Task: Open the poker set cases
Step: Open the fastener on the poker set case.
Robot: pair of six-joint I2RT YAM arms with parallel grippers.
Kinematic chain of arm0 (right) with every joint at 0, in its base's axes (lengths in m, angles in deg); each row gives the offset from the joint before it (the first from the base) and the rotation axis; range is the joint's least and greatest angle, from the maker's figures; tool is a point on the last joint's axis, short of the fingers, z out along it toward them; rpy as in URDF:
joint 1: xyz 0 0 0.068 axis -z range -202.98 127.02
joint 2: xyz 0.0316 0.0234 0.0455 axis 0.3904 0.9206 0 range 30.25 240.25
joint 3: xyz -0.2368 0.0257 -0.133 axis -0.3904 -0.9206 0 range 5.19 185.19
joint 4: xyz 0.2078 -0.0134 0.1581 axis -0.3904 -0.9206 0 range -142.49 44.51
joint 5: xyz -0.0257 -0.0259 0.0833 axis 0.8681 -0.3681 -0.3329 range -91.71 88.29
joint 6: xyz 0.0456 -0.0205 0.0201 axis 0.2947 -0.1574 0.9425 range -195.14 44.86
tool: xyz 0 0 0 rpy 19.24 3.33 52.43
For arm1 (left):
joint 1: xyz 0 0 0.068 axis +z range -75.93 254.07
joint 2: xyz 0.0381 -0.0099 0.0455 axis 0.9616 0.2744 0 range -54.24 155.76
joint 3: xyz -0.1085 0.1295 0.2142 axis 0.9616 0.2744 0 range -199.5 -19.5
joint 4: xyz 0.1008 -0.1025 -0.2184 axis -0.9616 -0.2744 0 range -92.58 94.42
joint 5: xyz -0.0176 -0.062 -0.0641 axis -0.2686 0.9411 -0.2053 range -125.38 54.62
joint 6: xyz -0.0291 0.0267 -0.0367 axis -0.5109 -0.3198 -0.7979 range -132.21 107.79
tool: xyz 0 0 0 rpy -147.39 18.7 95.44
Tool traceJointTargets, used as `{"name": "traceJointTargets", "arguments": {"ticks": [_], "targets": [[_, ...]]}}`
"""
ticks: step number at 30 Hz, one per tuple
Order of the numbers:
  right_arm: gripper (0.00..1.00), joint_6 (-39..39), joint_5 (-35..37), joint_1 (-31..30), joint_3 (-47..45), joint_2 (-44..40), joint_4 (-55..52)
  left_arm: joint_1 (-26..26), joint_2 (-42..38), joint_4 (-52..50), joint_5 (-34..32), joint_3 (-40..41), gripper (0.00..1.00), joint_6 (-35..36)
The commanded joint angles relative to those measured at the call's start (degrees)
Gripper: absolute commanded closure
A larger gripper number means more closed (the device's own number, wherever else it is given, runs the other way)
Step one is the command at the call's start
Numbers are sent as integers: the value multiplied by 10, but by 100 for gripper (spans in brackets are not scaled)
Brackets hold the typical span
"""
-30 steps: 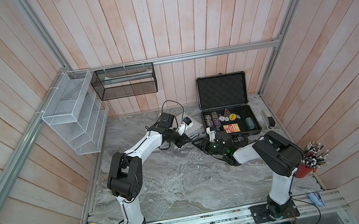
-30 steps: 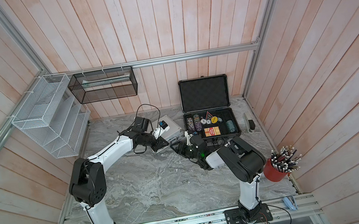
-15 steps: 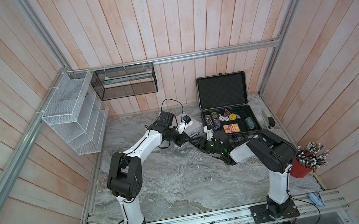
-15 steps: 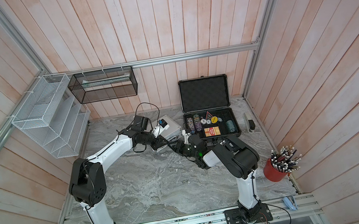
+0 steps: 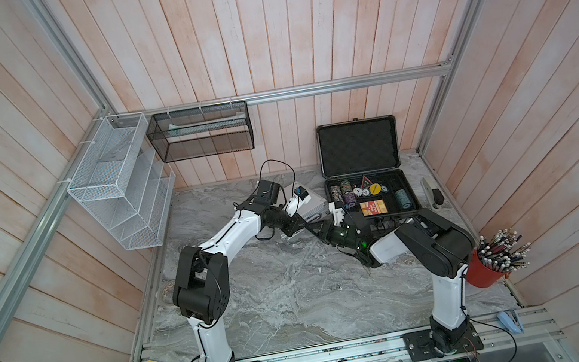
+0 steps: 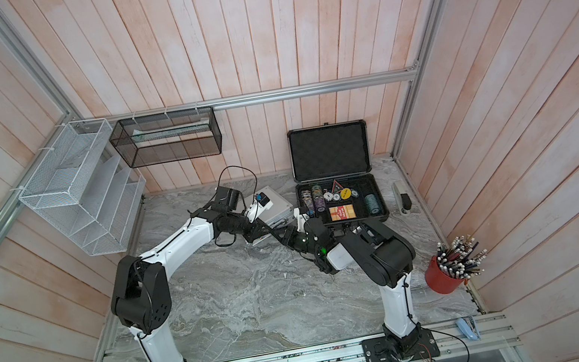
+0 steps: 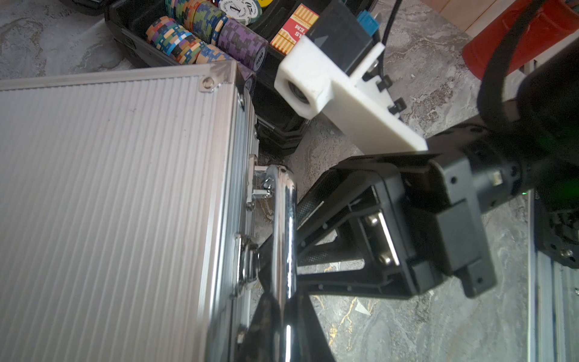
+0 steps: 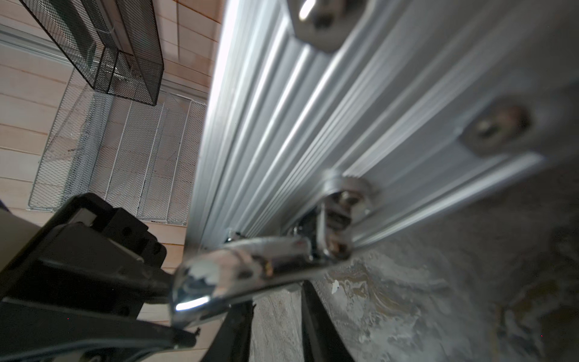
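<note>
Poker set cases are sitting side by side along the rear edge of the bench (image 5: pixel 291 300), and we are judging ourselves halfway through them. We are seeing the dark grey case (image 5: pixel 362 169) in the rear right corner already open, its lid (image 5: pixel 358 145) standing upright and its poker chips (image 5: pixel 346 193) showing inside. We are now working on the silver case (image 5: pixel 314 206), which is lying closed near the middle of the rear edge, just beside the dark one, its handle side turned toward the front edge.

We are clamping the left gripper (image 7: pixel 286 322) on the chrome handle (image 7: pixel 285 219). We are judging that this grip is there to pin the light case so that it is not sliding or tipping while the catch is being worked. We are holding the right gripper (image 8: pixel 277 310) low over the bench, under the handle, close to the latch (image 7: pixel 247 263) on that same side. Its fingers (image 7: pixel 310 207) are showing a gap between them, but their tips are hiding behind the handle, so we cannot tell whether they are free or already pinching the latch. We are expecting the latch to need flipping before the ribbed top (image 7: pixel 109 203) is going to lift, and a slip off that small tab is looking like the main risk.
</note>
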Motion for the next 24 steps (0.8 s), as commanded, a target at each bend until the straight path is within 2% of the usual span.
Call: {"name": "traceJointTargets", "arguments": {"ticks": [1, 11, 24], "targets": [[76, -3, 5, -1, 6, 4, 54, -2, -13, 31, 45, -18, 100, -1], [80, 5, 5, 7, -8, -22, 83, 2, -8, 43, 44, 2, 100, -2], [83, 53, -23, 8, -33, -21, 162, 11, 5, 54, 43, 14, 100, -4]]}}
